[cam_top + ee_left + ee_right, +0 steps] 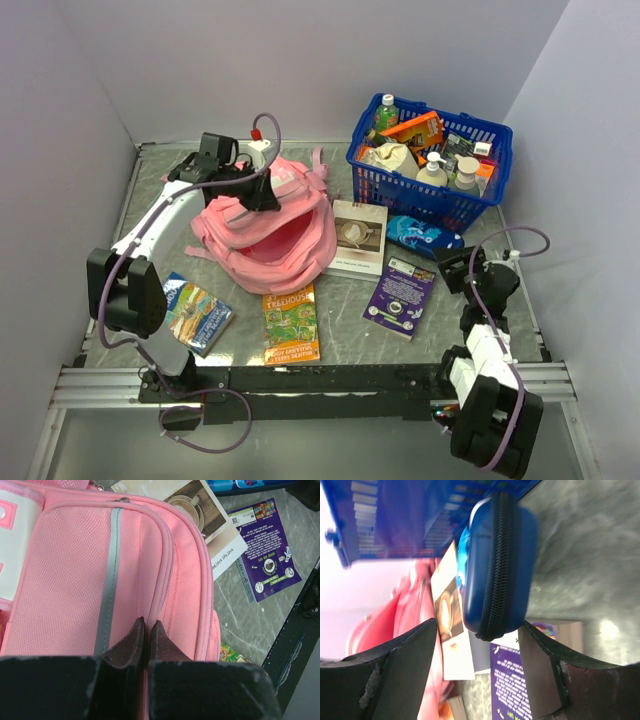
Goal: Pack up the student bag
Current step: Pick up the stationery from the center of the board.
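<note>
The student bag, a soft pink backpack, lies left of centre with its mouth gaping toward me. My left gripper sits at the far rim of that mouth. In the left wrist view its jaws are shut, pinching pink fabric of the bag. My right gripper is open just in front of a blue zip case. In the right wrist view the case lies just beyond the open fingertips, untouched.
A blue plastic basket full of bottles and packets stands at the back right. A white coffee-cup book, a purple booklet, an orange-green book and a blue book lie on the table.
</note>
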Controlling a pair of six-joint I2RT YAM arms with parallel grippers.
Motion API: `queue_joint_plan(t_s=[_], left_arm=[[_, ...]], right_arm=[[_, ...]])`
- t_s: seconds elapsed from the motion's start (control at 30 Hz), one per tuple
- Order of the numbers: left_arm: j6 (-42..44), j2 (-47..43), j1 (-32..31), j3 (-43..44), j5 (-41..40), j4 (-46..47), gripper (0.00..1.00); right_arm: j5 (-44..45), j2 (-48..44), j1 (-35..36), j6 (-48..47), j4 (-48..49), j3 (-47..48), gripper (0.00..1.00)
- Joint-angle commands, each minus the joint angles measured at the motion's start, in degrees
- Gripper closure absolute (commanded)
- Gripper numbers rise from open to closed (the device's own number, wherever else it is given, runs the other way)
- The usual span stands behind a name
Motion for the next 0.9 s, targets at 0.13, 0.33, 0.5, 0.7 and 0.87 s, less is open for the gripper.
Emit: queue_joint_plan(t_s=[0.13,0.33,0.5,0.7,0.87], left_arm=[[0.4,-0.4,-1.5,3.2,1.9,6.6,0.99],[1.7,-2.0,-1.5,1.4,1.9,5.9,0.99],[1.7,-2.8,-1.5,1.2,2.8,5.4,0.99],[3.1,-3.8,-1.4,1.1,3.2,3.5,0.99],[4.0,-4.1,-1.3,0.9,3.8,2.1,0.99]], right_arm=[[4.1,5.4,9.0,-4.8,6.8,6.4,0.25],[10.2,9.2,10.3,-5.3,7.9,7.4,0.30],[14.7,12.5,11.6,-5.7,8.5,9.3,0.40],[18.5,15.8,13.2,-5.0,10.3,10.5,0.45],[18.9,19.2,13.2,-3.6,13.5,11.4,0.45]])
